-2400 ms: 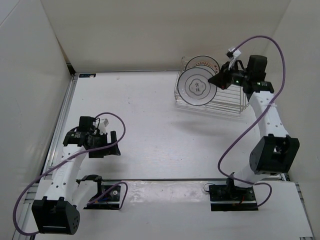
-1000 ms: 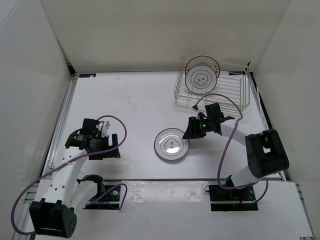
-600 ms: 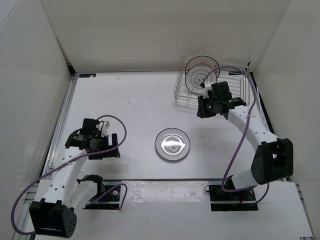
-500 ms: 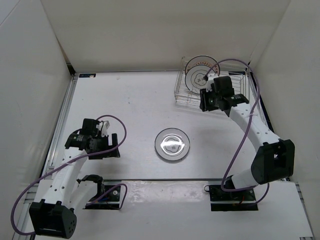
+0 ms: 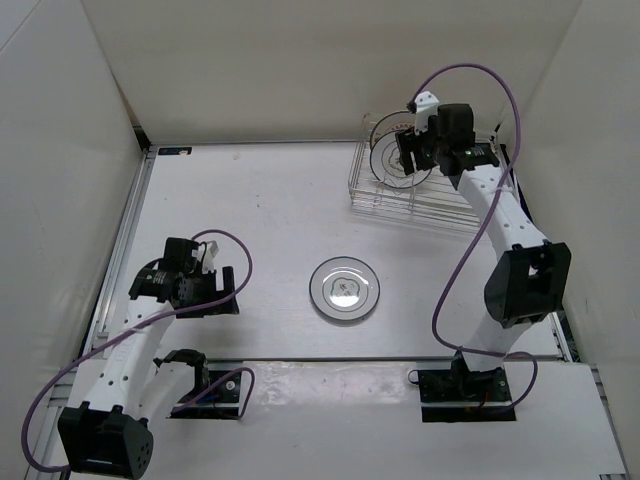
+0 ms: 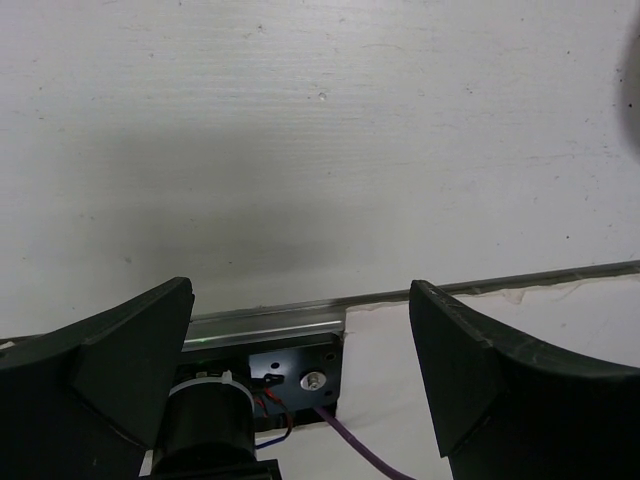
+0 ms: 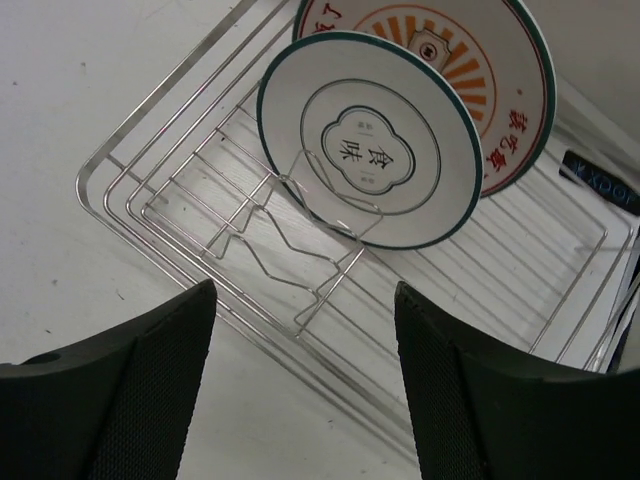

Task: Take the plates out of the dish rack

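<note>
The wire dish rack point(image 5: 440, 196) stands at the back right of the table. Two plates stand upright in it: a white one with a dark green rim and centre mark point(image 7: 372, 152), and behind it one with an orange sunburst pattern point(image 7: 478, 62). In the top view they show together as the plates point(image 5: 392, 152). My right gripper point(image 5: 404, 153) hovers open just in front of them, its jaws point(image 7: 302, 300) holding nothing. A third plate point(image 5: 344, 288), white with grey rings, lies flat mid-table. My left gripper point(image 5: 227, 290) is open and holds nothing, far to the left.
White walls close in the table at the back and on both sides. The rack's wire slots point(image 7: 262, 262) are bare in front of the plates. The left wrist view shows my left gripper point(image 6: 300, 305) above the table's near edge and an arm's black base mount point(image 6: 292, 372).
My right gripper left the ringed plate flat on the table, swung back up to the rack and opened wider in front of the standing plates. The left arm stayed still.
</note>
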